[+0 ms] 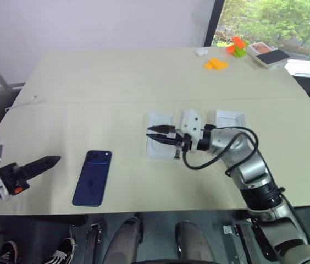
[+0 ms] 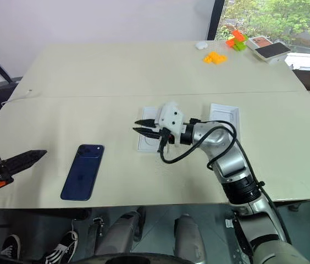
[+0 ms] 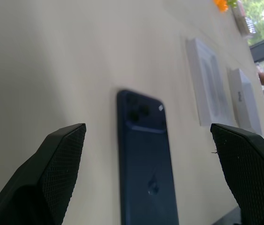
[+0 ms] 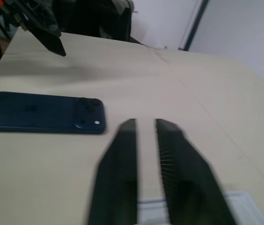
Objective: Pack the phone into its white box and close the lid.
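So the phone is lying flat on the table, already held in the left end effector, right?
Not held. The phone does lie flat on the table, but the left end effector stands open and apart from it, as the left wrist view and left eye view show.

The phone is glossy navy blue; the table pale beige (orange blocks far off).
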### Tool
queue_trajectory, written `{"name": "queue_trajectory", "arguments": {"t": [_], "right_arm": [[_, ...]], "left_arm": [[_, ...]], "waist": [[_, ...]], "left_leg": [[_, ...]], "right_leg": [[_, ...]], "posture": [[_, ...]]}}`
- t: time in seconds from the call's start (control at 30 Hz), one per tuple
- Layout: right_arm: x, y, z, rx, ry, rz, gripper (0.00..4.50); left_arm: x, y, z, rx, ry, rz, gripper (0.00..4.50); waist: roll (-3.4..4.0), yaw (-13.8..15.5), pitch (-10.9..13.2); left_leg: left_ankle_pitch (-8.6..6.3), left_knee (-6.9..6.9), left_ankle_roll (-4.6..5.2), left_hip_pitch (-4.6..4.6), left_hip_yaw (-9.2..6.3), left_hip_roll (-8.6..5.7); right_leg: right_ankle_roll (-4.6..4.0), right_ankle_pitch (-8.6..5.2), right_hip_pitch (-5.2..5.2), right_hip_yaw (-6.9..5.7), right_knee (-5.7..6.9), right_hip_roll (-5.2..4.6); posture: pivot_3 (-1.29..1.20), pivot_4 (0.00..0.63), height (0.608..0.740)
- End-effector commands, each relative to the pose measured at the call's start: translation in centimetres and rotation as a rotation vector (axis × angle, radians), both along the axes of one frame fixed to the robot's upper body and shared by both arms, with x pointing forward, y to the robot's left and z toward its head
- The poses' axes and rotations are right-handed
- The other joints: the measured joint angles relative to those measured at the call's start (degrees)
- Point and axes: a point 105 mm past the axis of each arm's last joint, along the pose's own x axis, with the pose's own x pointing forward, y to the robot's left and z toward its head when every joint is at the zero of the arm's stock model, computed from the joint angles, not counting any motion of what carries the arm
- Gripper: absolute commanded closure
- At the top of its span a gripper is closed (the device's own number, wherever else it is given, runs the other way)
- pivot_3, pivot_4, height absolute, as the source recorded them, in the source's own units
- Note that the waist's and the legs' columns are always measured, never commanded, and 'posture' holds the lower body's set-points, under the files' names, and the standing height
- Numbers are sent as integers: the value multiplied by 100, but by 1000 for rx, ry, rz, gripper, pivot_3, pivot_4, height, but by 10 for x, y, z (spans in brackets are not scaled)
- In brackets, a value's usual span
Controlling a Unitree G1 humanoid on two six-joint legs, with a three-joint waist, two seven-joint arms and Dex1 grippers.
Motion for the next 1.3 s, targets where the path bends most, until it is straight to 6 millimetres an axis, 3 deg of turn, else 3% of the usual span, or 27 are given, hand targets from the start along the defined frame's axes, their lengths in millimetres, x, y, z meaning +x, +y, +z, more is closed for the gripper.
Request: {"name": "queue_trajectory", "arguments": {"t": [0.03,0.17,0.5,0.93,1.3], "right_arm": [[-16,20,-6,-98,-211,73,4441],[-19,24,-30,-230,-326,108,4441],[-23,31,-48,-311,-451,188,4441],[-31,47,-73,-365,-531,338,4441],[-17,61,-107,-558,-679,374,4441]], "left_arm": [[-7,1,2,10,-15,-38,0],[-3,-1,-7,36,4,-42,0],[6,-32,-16,132,40,-115,0],[5,-47,-28,143,100,-116,0],[12,-71,-46,108,131,-153,0]], "waist": [[-3,-21,-2],[-2,-15,-2],[-3,-19,-2],[-4,-32,-3],[-3,13,-9]], "left_leg": [[0,0,0,-1,0,0],[0,-12,0,-2,3,1],[0,-12,-1,0,1,4],[2,-7,-2,5,-1,6],[3,-8,-5,52,-4,7]], "right_leg": [[0,0,-1,1,-1,0],[-1,0,-8,0,-7,-2],[-1,0,-8,-2,-2,10],[0,1,-3,-2,7,20],[-3,1,43,0,12,37]], "posture": [[0,150,740],[0,150,740],[0,150,740],[0,150,740],[0,150,740]]}}
